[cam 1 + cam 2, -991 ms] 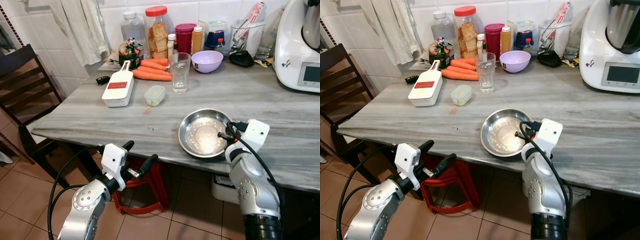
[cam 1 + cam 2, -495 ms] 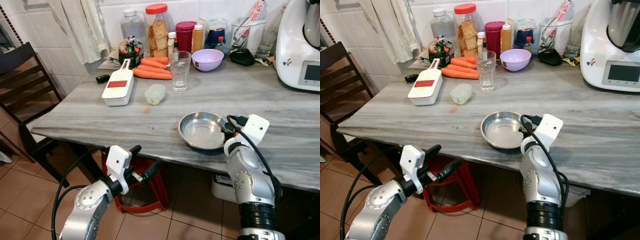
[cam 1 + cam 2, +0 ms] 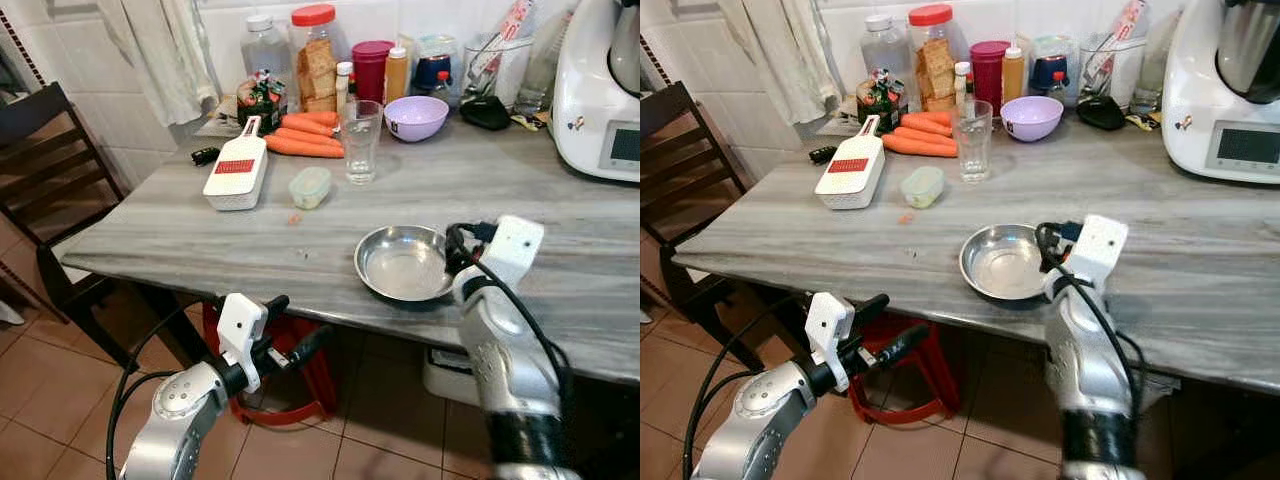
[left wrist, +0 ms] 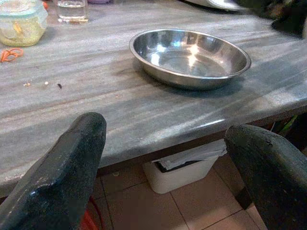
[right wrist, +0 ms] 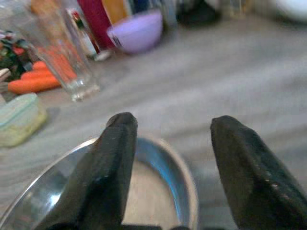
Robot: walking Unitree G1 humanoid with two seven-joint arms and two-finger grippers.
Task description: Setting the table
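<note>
While the steel bowl is sitting near the front edge of the surface, these lines are laying out the moment.

Steel bowl (image 3: pixel 404 264): lying upright and empty on the grey marbled surface (image 3: pixel 200 235), close to its front edge, well apart from the clutter at the back.

Right gripper (image 5: pixel 165 143): hovering at the bowl's right rim, its two fingers spread apart and holding nothing, one finger over the basin and the other outside the rim.

Key relation: the bowl is lying straight ahead of the right gripper, toward the robot's left, so the right arm is by far the nearer; drawing away from the rim looks like the coming move.

Left gripper (image 3: pixel 290 325): hovering just in front of the surface's edge, fingers parted and empty, looking toward the bowl.

Behind: a drinking glass (image 3: pixel 360 143), a purple bowl (image 3: pixel 415 119), carrots (image 3: pixel 303 139), a white grater (image 3: pixel 237 179) and a small lidded tub (image 3: pixel 309 188) are standing farther back.
</note>
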